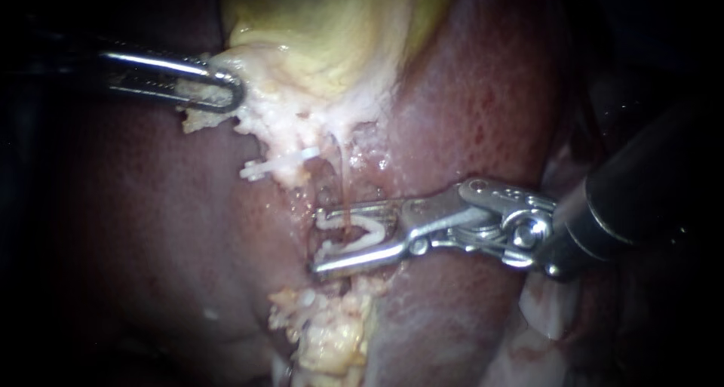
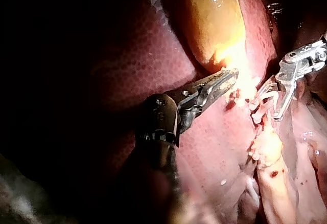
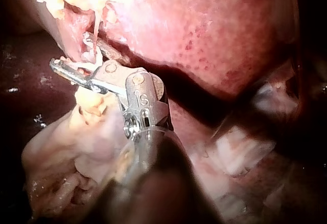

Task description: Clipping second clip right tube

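Endoscope view
Left instrument [image 1: 230, 93]: seen entering from the left; its jaws are clamped on pale tissue [image 1: 197, 94] at the lower edge of the gallbladder [image 1: 339, 25].
Right instrument [image 1: 317, 240]: seen entering from the right; its jaws are spread wide, with an open white clip [image 1: 360, 227] seated between them and touched by both.
Right tube [image 1: 344, 177]: a thin pale strand is seen running down from the gallbladder's fringe into the gap between the right instrument's jaws, at the open white clip.
Set clip [image 1: 275, 164]: found across pale tissue just left of the right tube, above the right instrument's jaws.
Liver [image 1: 483, 93]: dark red, seen on both sides of the cleft.

Left wrist view
Left instrument [image 2: 229, 80]: jaws are closed on pale tissue below the gallbladder [image 2: 214, 19].
Right instrument [image 2: 265, 107]: jaws are parted beside it, with white clip material between them.

Right wrist view
Right instrument [image 3: 71, 50]: jaws are held apart around a pale strand under the liver [image 3: 214, 29]; whether the clip touches the strand cannot be told.
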`<state>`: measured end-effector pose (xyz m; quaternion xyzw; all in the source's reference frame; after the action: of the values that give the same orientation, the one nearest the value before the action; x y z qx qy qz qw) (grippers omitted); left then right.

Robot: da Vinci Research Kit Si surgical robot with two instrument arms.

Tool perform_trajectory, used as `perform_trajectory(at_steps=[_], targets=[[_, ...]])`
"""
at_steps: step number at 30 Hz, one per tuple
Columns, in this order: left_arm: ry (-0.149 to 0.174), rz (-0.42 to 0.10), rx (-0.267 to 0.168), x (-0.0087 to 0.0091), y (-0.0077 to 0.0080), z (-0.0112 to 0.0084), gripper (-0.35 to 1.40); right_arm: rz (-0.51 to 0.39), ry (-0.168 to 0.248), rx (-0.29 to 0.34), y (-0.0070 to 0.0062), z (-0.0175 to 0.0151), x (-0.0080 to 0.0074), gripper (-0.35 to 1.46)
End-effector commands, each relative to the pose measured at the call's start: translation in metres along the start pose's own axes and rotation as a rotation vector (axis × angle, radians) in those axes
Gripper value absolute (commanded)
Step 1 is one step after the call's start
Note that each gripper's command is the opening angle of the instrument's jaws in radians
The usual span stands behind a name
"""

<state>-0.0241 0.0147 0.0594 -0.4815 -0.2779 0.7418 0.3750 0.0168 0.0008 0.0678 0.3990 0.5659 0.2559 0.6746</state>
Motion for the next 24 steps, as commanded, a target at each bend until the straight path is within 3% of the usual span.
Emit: perform_trajectory(at_steps=[1, 12, 24], targets=[[0.0, 0.0, -0.001, 0.0, 0.0, 0.0, -0.35, -0.001, 0.002, 0.011, -0.0003, 0.0, 0.0001, 0.49], [0.0, 0.0, -0.001, 0.0, 0.0, -0.0001, -0.35, 0.002, 0.014, 0.086, -0.0027, 0.0001, 0.0018, 0.49], [0.0, 0.0, -0.001, 0.0, 0.0, -0.0001, -0.35, 0.011, 0.003, 0.105, -0.0027, -0.0001, 0.0018, 0.45]])
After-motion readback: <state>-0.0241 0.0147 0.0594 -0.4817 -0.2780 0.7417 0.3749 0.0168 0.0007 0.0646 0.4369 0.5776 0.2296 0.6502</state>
